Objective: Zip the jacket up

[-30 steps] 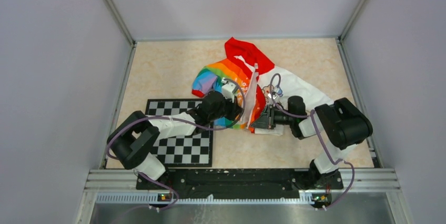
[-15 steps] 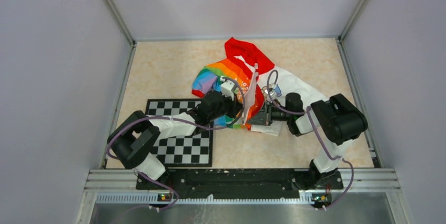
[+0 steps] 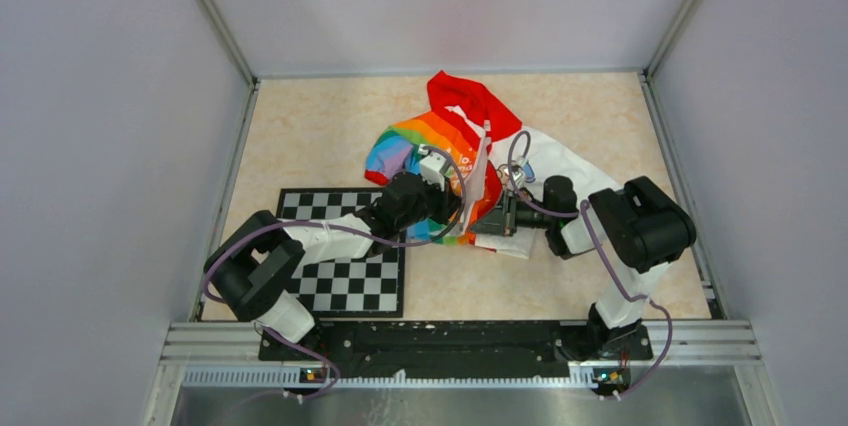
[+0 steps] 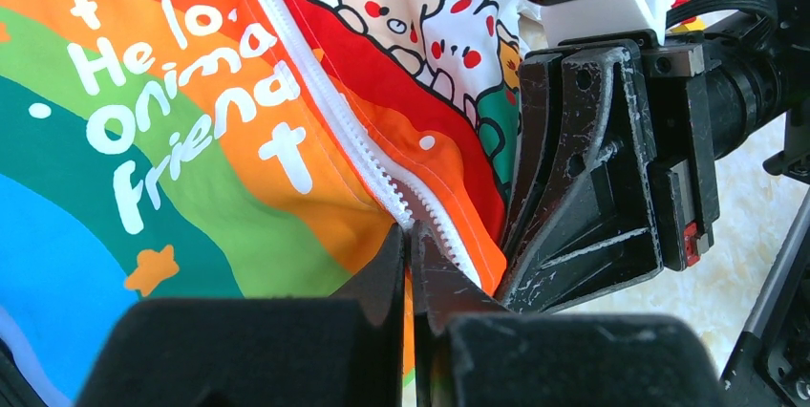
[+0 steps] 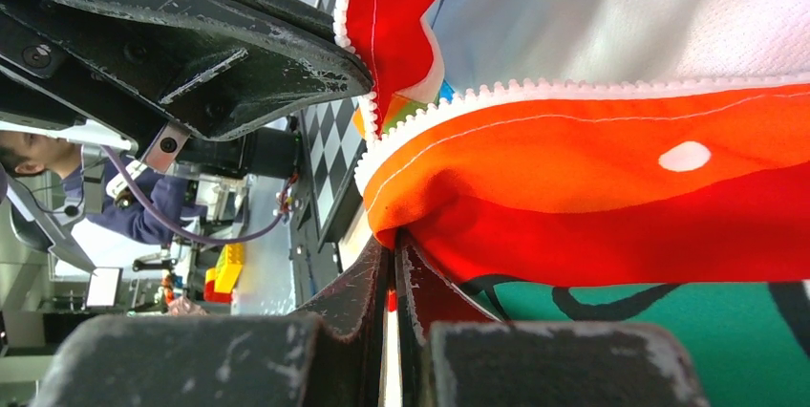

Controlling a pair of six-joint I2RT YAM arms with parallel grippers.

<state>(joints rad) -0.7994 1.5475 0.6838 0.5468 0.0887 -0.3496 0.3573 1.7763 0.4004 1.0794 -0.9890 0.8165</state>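
The left pincer (image 4: 409, 235) is seen with its jaws pressed together, the foot of the white zipper (image 4: 334, 111) running straight into the tips, so the rainbow half of the jacket (image 3: 440, 141) is judged to be pinched there at the hem. The right pincer (image 5: 394, 245) is likewise closed, clamped on a folded orange-red edge just below a row of teeth. The two pincers are set tip to tip, nearly touching, at the jacket's near edge.

From the right wrist, two rows of teeth are seen parting from one another, so the halves are judged not yet joined at the bottom. A slider cannot be made out.

The jacket lies spread on the worktop (image 3: 320, 136), hood away from the arms, its near left corner close to a checkerboard mat (image 3: 350, 281).

The cloth is judged light, thin and limp: it would be expected to bunch, fold and be dragged across the smooth worktop rather than resist a pull. The zipper tape is the firmest part. Hold is best taken on the hem right beside the teeth, kept taut, while the small pull tab is gripped squarely, since it could be slipped off easily.
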